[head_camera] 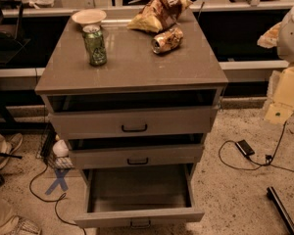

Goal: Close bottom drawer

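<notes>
The bottom drawer (139,216) is the lowest of three grey-taupe drawers in the cabinet (132,67). It is pulled far out toward me, showing its plain grey box (137,187), which looks empty. Its small dark bar handle (140,223) sits on the low flat front near the lower edge of the view. The middle drawer (136,156) and the top drawer (132,122) stand slightly out. My gripper (283,99), on the pale arm, is at the right edge of the view, well right of the cabinet and above the floor, touching nothing.
On the cabinet top stand a green can (95,45), a bowl (88,16), a chip bag (159,11) and a can lying on its side (166,39). Cables and a black device (245,147) lie on the floor at right, and blue tape (59,179) and a shoe (9,148) at left.
</notes>
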Tool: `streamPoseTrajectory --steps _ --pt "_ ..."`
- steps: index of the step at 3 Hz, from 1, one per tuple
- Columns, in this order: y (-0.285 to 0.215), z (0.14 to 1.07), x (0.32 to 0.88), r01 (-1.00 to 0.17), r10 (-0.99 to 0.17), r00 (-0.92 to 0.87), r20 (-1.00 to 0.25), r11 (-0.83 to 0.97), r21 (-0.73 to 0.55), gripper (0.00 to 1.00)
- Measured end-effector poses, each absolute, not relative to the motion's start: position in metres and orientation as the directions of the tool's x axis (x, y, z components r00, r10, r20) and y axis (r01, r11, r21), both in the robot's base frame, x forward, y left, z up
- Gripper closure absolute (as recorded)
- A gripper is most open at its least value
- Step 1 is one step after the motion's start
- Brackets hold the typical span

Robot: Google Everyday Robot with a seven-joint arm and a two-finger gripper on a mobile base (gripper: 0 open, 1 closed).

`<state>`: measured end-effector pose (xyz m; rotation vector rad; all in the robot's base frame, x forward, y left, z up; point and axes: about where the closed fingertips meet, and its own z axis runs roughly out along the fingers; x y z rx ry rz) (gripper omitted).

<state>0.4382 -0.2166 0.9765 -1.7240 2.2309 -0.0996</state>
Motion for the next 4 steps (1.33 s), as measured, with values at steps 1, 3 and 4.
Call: streamPoseTrajectory --steps 1,3,4 --pt "-0.216 0.973 0.438 -0.93 -0.949 -0.228 -0.217 0.278 -0.238 0.0" --pt "-0.2 0.917 0.433 -0.895 -0.856 -0.378 -0.352 0.435 -0.097 0.0" --pt "-0.166 0.835 0.427 -0.822 -0.721 -0.542 -0.433 0.561 0.096 0.0"
